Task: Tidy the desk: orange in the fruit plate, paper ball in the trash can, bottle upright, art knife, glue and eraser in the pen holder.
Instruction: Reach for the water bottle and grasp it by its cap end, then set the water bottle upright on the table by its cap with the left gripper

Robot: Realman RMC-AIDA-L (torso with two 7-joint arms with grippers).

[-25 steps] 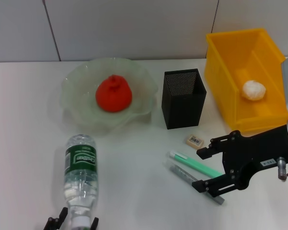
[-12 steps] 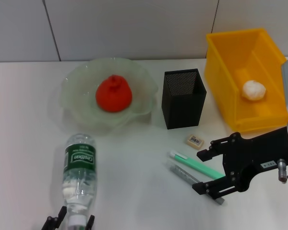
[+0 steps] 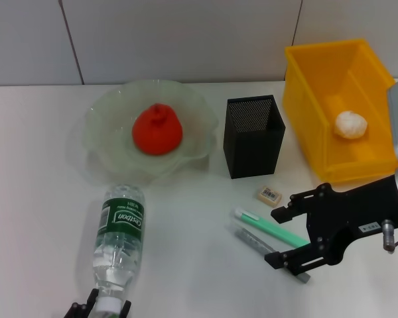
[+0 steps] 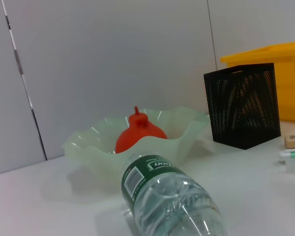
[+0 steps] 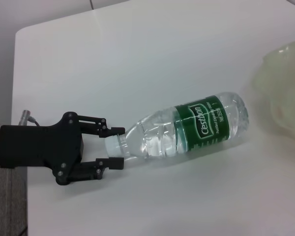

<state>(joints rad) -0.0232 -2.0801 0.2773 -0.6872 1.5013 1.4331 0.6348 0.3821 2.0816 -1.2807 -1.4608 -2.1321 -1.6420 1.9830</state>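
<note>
Bottle [image 3: 120, 245] lies on its side on the white desk [image 3: 40, 199], base toward the fruit plate [image 3: 113, 112], cap toward the near desk edge. Left gripper [image 3: 98, 309] sits at the cap end; in the right wrist view its fingers [image 5: 109, 131] close on the white cap [image 5: 113, 146] from both sides. Orange [image 3: 157, 130] sits in the fruit plate. Paper ball [image 3: 351, 124] lies inside the yellow trash can [image 3: 305, 86]. Eraser [image 3: 269, 194] rests on the desk just in front of the pen holder [image 3: 253, 136]. Green glue stick [image 3: 268, 227] and grey art knife [image 3: 255, 240] lie side by side. Right gripper [image 3: 280, 235] hovers over their right ends, fingers apart.
</note>
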